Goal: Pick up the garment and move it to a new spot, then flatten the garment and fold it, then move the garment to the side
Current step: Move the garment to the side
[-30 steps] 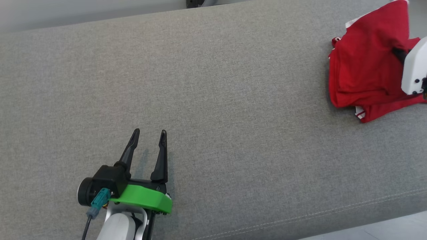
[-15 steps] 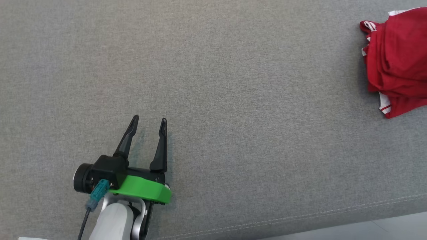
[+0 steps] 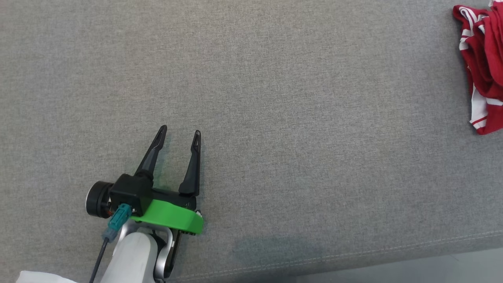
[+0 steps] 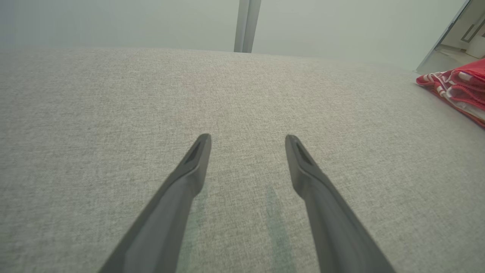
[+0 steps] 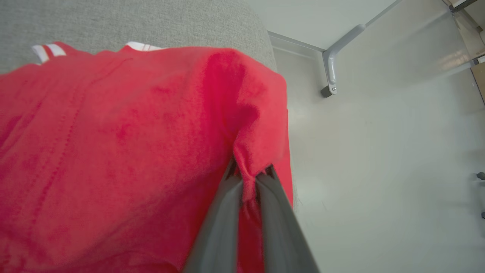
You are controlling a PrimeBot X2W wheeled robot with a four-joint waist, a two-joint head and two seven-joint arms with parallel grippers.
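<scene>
The garment (image 3: 485, 63) is red cloth with white striped trim, bunched at the far right edge of the head view and cut off by the frame. It also shows at the right edge of the left wrist view as the garment (image 4: 460, 89). In the right wrist view my right gripper (image 5: 248, 178) is shut on a pinched fold of the garment (image 5: 113, 151), which hangs and spreads to its left. My left gripper (image 3: 180, 131) is open over bare grey fabric at the lower left, far from the garment, with nothing between its fingers (image 4: 193, 163).
The grey upholstered surface (image 3: 294, 118) spreads across the head view, with a stitched front edge (image 3: 393, 251) and pale floor below it. Beyond the cushion's end, the right wrist view shows pale floor and a metal frame leg (image 5: 331, 72).
The head view has shifted, so the garment now sits further right and mostly out of frame. The white right forearm seen a second ago is no longer in frame. The left gripper stays open.
</scene>
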